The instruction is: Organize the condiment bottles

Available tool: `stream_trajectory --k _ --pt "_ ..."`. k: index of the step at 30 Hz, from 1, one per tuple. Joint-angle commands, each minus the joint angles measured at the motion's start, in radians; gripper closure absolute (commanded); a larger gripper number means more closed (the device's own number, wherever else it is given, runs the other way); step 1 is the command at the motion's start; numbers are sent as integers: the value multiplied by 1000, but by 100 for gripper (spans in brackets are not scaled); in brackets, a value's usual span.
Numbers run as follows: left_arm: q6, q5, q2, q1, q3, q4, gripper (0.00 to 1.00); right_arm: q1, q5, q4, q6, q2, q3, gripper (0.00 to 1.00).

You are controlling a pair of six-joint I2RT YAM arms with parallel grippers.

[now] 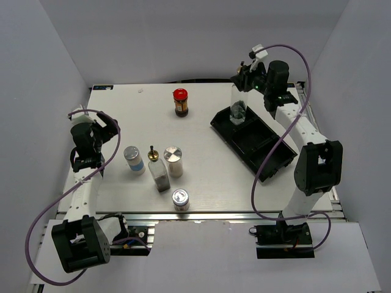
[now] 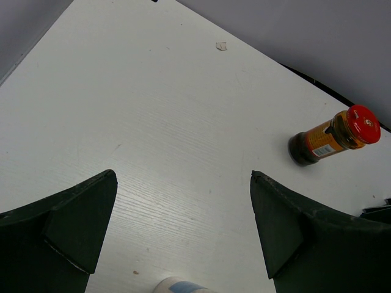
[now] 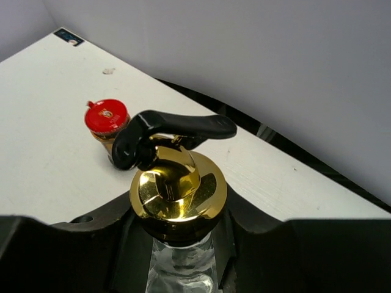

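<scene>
Your right claw (image 3: 180,253) grips glass bottle (image 3: 177,192) in tray's (image 1: 269,163) far compartment; bottle contents unclear; left claw (image 2: 183,227) wide, empty.

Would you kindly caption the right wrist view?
Right gripper clamps clear glass bottle with gold pourer; red-lidded dark jar behind.

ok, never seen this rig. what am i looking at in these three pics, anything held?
Two robot arms bolted at the near edge of a table. One picture looks down from above; the others come from wrist cameras. The left gripper is open and empty. The right gripper grips a clear glass bottle at the far end of the black tray. Loose on the table: a red-lidded jar, a second glass bottle, two silver-lidded shakers and a blue-labelled shaker.
</scene>
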Motion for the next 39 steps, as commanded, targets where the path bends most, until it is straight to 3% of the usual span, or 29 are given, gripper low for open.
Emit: stream_trajectory --k 1,11,21,23,24,27,29,30,33,39 --pt "-6 14 -7 1 29 5 2 -14 -26 186 -4 -25 3 100" --pt "-14 67 0 0 26 27 2 -32 -57 298 -55 70 -28 100" --pt "-11 49 1 1 29 17 2 -34 48 402 -124 71 -152 98" --pt "-10 49 0 0 31 14 2 -34 60 417 -126 65 -170 89" --pt "-10 49 0 0 31 11 2 -34 66 417 -124 64 -173 69" --pt "-8 47 -7 0 31 8 2 -35 87 404 -110 59 -173 33" --pt "-8 47 -11 0 31 8 2 -35 95 393 -110 48 -177 27" --pt "-6 49 -14 1 29 8 2 -35 98 393 -109 45 -184 17" --pt "-6 47 -20 0 29 8 2 -34 115 384 -109 25 -190 11" --pt "-6 49 -28 0 29 5 2 -35 179 328 -107 -22 -186 10"
